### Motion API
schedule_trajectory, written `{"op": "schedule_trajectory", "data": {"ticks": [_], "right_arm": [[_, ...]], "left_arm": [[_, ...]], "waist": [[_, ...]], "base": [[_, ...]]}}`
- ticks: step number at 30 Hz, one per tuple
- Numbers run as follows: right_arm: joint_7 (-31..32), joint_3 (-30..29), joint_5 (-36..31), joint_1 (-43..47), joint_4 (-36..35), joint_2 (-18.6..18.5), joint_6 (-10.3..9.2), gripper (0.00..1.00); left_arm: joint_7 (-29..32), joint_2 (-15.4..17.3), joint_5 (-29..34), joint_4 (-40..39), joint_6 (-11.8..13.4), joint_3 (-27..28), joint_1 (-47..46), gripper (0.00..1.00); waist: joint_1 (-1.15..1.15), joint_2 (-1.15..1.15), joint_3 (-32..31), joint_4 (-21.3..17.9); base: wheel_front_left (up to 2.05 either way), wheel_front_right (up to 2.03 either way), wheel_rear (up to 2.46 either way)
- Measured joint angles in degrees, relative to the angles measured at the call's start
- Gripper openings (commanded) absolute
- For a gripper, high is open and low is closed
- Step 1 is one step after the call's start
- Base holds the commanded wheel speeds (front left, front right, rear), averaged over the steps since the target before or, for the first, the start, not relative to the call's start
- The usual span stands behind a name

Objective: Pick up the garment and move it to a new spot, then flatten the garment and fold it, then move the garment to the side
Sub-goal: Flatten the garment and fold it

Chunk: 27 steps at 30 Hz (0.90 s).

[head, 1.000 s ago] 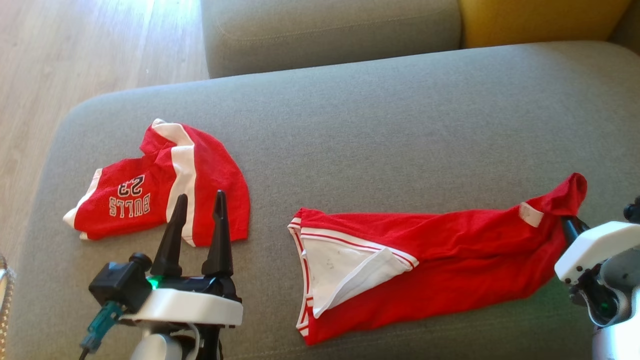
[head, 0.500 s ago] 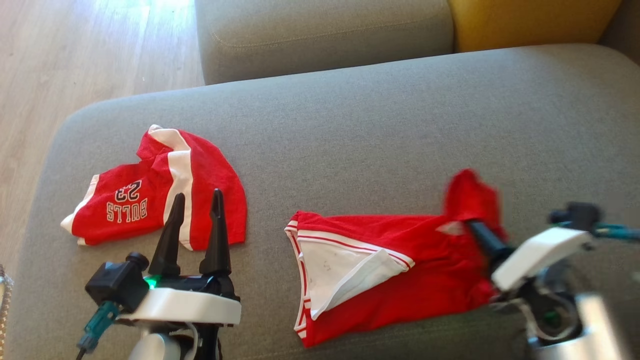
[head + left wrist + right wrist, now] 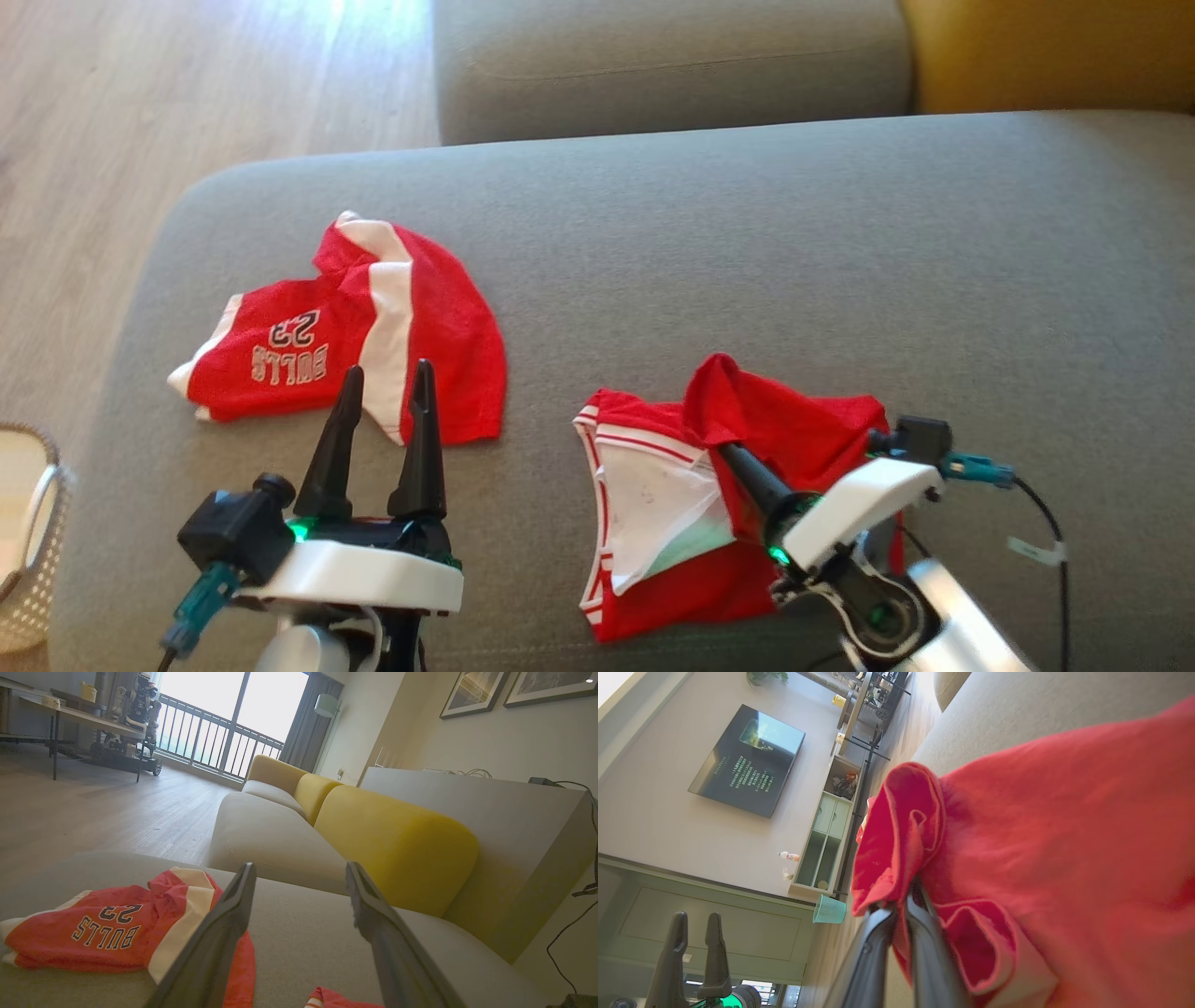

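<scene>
1. Grey sofa seat (image 3: 747, 233) carries two red pieces of clothing.
2. Left of frame: one Bulls jersey (image 3: 308, 364), lying loose; the left gripper (image 3: 387, 369) hovers near it, fingers apart, holding nothing.
3. Lower centre-right: one garment (image 3: 803, 420), bunched, its edge pinched between the closed fingers of the right gripper (image 3: 726, 453).

Our left claw (image 3: 387, 366) sits low on our left, its two dark fingers spread wide and pointing straight ahead, with the left wrist (image 3: 345, 571) level beneath it. Our right claw (image 3: 728, 455) reaches in from the lower right, angled up and leftward. Its fingers are pressed together on a fold of the red garment (image 3: 794, 425), and the right wrist (image 3: 864, 499) is tilted behind it.
</scene>
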Motion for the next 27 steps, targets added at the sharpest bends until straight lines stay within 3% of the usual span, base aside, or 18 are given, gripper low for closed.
{"op": "schedule_trajectory", "data": {"ticks": [10,17,18,20,27], "right_arm": [[-6.67,10.18,6.79,-6.62,12.12,-0.18,0.00,0.00],[-9.29,18.08,13.90,-10.11,15.57,-0.38,0.00,0.00],[-9.54,19.27,14.63,-10.62,15.99,-0.41,0.00,0.16],[-10.11,21.56,15.95,-11.66,17.26,-0.41,0.00,1.00],[-12.96,26.36,19.59,-14.59,20.29,-0.44,0.00,1.00]], "left_arm": [[0.00,0.00,-0.37,0.25,-0.05,-0.12,0.01,1.00],[0.00,0.00,-0.66,0.35,-0.05,-0.80,-0.02,1.00],[0.00,0.00,-0.66,0.36,-0.05,-0.79,-0.03,1.00],[0.00,0.00,-0.65,0.45,-0.05,-0.78,-0.04,1.00],[0.00,0.00,-0.65,0.92,-0.02,-0.58,-0.19,1.00]], "waist": [[0.00,0.00,1.38,3.59],[0.00,0.00,2.58,4.20],[0.00,0.00,2.72,4.15],[0.00,0.00,2.98,4.00],[0.00,0.00,3.27,3.13]], "base": [[0.00,0.00,0.00],[0.00,0.00,0.00],[0.00,0.00,0.00],[0.00,0.00,0.00],[0.00,0.00,0.00]]}}
